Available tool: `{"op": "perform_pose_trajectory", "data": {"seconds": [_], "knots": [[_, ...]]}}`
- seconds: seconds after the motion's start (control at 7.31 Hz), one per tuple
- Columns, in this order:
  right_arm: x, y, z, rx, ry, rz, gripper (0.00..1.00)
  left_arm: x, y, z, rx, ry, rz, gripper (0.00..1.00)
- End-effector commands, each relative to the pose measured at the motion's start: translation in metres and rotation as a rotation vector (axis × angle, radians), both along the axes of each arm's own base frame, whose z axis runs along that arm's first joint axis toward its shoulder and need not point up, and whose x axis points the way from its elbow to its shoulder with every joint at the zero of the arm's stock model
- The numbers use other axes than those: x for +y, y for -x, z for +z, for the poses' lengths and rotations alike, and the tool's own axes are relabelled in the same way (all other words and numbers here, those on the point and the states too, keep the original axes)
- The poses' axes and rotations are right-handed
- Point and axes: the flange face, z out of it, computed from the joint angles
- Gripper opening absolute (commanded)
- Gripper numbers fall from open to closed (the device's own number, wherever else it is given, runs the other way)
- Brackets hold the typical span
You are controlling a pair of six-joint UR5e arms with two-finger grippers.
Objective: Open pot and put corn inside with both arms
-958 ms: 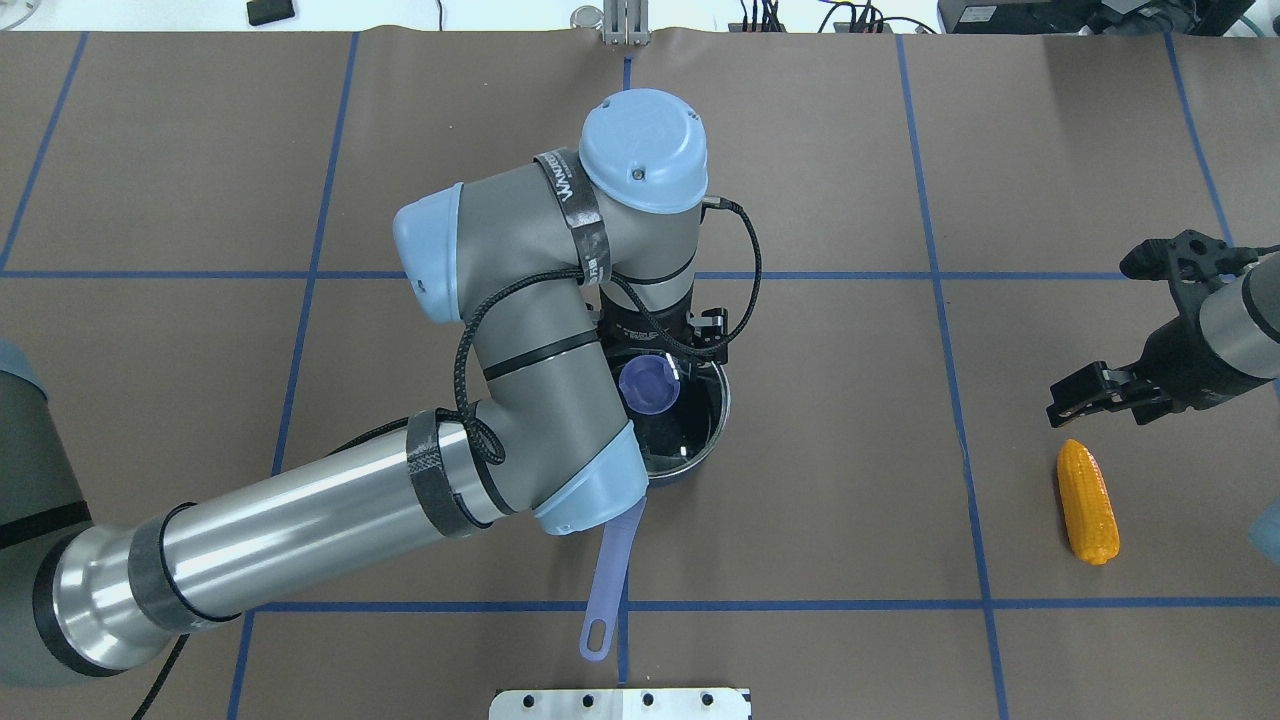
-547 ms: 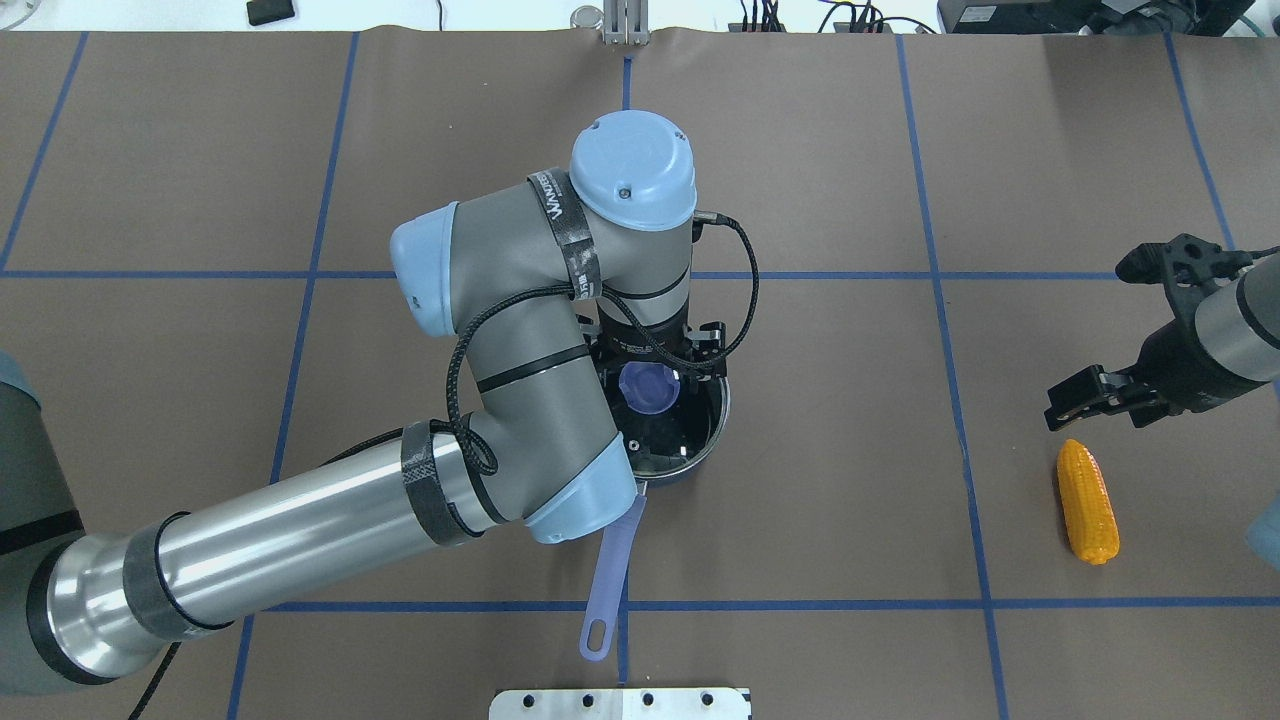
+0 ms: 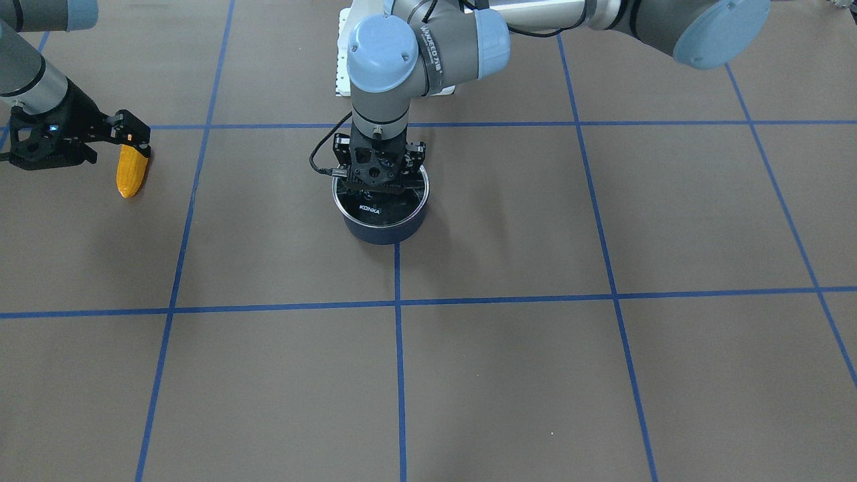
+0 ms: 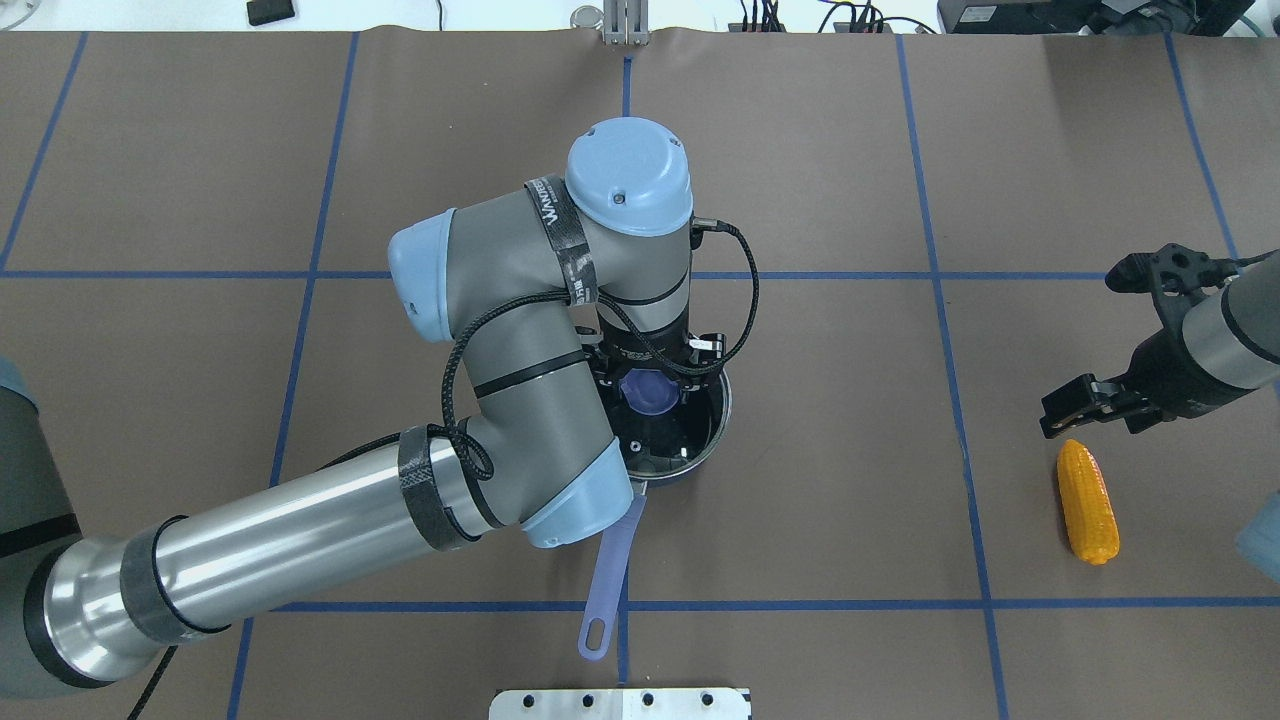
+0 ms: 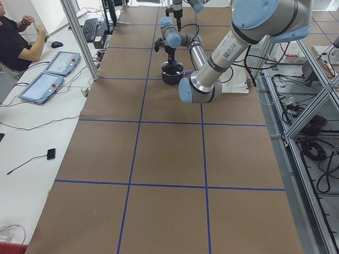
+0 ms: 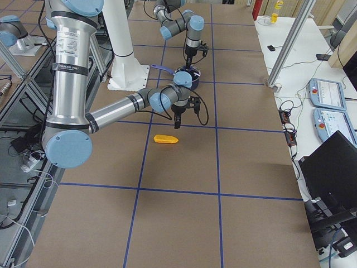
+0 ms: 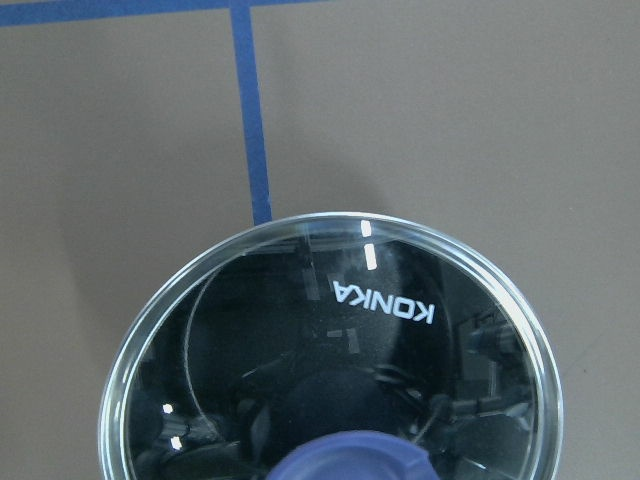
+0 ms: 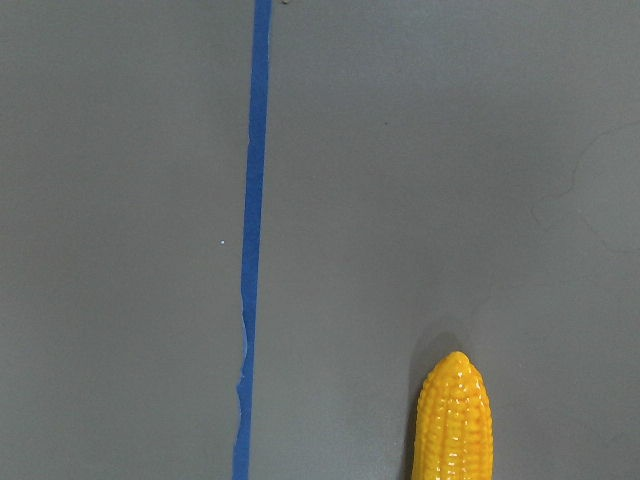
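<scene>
The dark navy pot (image 4: 722, 425) stands mid-table with its purple handle (image 4: 610, 570) pointing toward the near edge. The glass KONKA lid (image 3: 381, 203) lies on it; it also shows in the left wrist view (image 7: 300, 330). My left gripper (image 4: 652, 385) points straight down over the lid's purple knob (image 4: 648, 394), jaws closed on it. The orange-yellow corn (image 4: 1088, 500) lies on the mat at the right, seen too in the right wrist view (image 8: 455, 420). My right gripper (image 4: 1070, 408) is open and empty, just above the corn's far tip.
Brown mat with blue tape grid lines (image 4: 955, 380). A white mounting plate (image 4: 620, 703) sits at the near edge, below the pot handle. Cables and boxes lie along the far edge (image 4: 850, 20). An operator (image 5: 16, 39) sits beside the table's far end.
My left wrist has shifted slightly left and lower over the lid, so less of the purple knob shows. My right gripper has edged left and closer to the corn's tip.
</scene>
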Motion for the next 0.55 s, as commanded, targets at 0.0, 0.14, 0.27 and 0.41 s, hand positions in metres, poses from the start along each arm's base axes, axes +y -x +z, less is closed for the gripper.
{"op": "perform_pose_trajectory", "data": {"seconds": [0.0, 0.14, 0.27, 0.41], "knots": [[0.003, 0.007, 0.004, 0.003, -0.012, -0.019, 1.00, 0.003, 0.006, -0.008, 0.016, -0.004, 0.003, 0.58], [0.009, 0.012, 0.009, 0.006, -0.012, -0.038, 1.00, -0.002, 0.020, -0.016, 0.039, -0.003, 0.000, 0.58], [0.014, 0.023, 0.015, 0.018, -0.012, -0.066, 1.00, -0.011, 0.032, -0.020, 0.051, -0.005, -0.014, 0.58], [0.017, 0.034, 0.032, 0.044, -0.019, -0.108, 0.99, -0.019, 0.049, -0.024, 0.049, -0.001, -0.028, 0.58]]}}
